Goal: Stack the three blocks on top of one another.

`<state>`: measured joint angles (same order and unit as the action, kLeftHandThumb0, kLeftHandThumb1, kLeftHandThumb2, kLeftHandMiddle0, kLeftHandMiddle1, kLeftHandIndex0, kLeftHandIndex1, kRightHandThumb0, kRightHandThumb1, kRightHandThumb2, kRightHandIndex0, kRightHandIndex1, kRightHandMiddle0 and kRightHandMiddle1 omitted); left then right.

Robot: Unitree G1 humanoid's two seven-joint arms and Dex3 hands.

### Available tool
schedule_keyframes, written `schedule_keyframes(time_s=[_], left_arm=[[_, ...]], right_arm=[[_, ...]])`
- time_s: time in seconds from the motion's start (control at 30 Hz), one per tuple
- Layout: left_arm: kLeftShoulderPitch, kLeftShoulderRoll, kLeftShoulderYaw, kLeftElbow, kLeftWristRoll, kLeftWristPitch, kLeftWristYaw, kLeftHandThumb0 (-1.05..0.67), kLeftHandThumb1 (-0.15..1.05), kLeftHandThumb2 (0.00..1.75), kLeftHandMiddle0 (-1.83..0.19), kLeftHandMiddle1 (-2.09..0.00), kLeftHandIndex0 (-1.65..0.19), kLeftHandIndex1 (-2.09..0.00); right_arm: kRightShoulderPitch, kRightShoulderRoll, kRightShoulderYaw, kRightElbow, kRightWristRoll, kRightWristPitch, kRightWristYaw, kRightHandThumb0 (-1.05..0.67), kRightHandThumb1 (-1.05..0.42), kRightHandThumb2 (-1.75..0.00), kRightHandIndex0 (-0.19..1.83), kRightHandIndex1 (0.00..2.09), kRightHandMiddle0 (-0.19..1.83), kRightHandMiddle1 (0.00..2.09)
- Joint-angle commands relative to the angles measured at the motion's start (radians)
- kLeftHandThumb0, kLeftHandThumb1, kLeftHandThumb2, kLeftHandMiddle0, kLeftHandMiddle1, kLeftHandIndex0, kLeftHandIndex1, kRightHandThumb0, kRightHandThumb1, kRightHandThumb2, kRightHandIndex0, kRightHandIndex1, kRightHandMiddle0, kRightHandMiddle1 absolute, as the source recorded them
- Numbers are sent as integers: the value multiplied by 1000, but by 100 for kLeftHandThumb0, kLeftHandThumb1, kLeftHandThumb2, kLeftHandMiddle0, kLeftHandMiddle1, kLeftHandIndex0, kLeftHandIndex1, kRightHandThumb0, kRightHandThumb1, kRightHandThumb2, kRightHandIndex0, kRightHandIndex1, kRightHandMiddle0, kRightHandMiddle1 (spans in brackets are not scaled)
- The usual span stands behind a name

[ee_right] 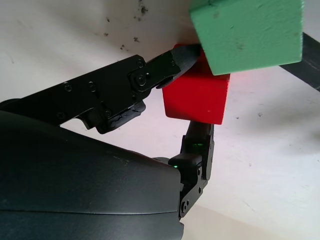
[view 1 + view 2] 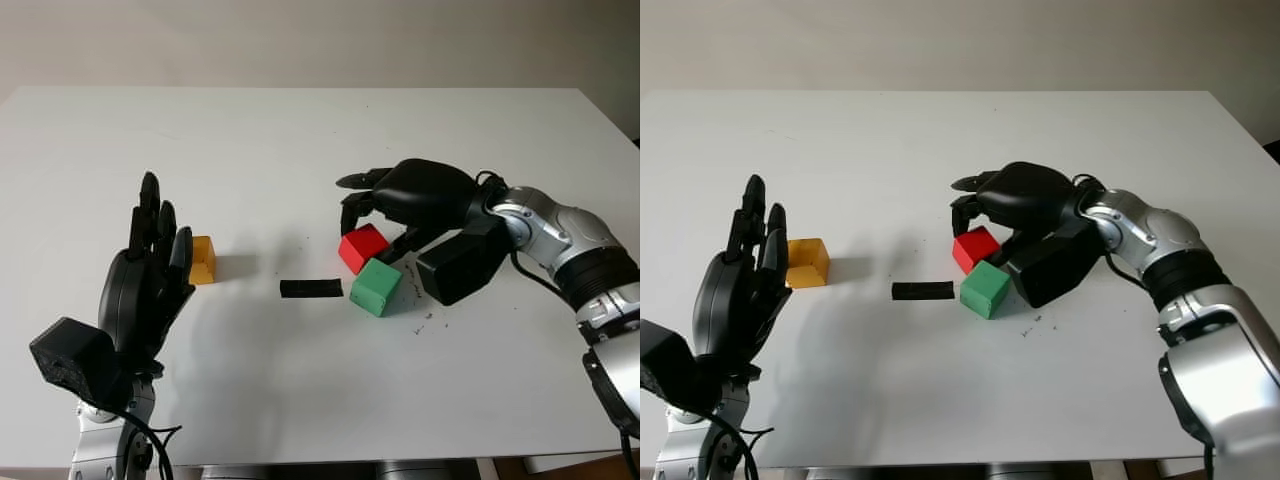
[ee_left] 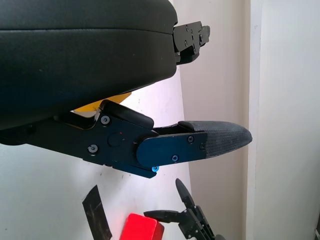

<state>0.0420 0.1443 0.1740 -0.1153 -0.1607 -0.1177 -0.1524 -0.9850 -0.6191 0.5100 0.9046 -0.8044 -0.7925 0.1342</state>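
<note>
The left hand (image 2: 150,265) is raised open and holds nothing, just beside the yellow block (image 2: 202,260) at the table's (image 2: 300,130) left side; a black strip (image 2: 311,288) lies between that block and the red block (image 2: 362,247), which touches the green block (image 2: 376,287). The right hand (image 2: 385,215) pinches the red block, fingertips (image 1: 182,55) on opposite side faces. The blocks look light, rigid and matte, best gripped on flat parallel sides; the palm hides the red block's far face, so contact there cannot be confirmed.
</note>
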Motion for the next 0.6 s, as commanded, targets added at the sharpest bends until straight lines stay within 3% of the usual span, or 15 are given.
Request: schedule_keyframes(time_s=[0.0, 0.13, 0.23, 0.57], left_arm=[[7, 2, 3, -8, -5, -4, -3, -73, 105, 49, 16, -5, 15, -5], [7, 1, 2, -8, -6, -6, -4, -72, 105, 48, 16, -5, 15, -5], [4, -2, -1, -4, -4, -11, -3, -73, 105, 48, 15, -6, 15, -6], [13, -20, -12, -11, 13, -16, 20, -73, 105, 49, 15, -6, 14, -6]], right_arm=[[-35, -9, 1, 11, -5, 9, -3, -37, -95, -5, 26, 6, 43, 130], [-87, -5, -2, 12, -16, 33, -12, -35, -94, -5, 27, 6, 44, 124], [-139, 6, -4, 15, -26, 36, -44, -33, -93, -5, 28, 6, 54, 103], [-292, 72, 17, 48, -46, 7, -151, -37, -90, -5, 32, 6, 59, 101]])
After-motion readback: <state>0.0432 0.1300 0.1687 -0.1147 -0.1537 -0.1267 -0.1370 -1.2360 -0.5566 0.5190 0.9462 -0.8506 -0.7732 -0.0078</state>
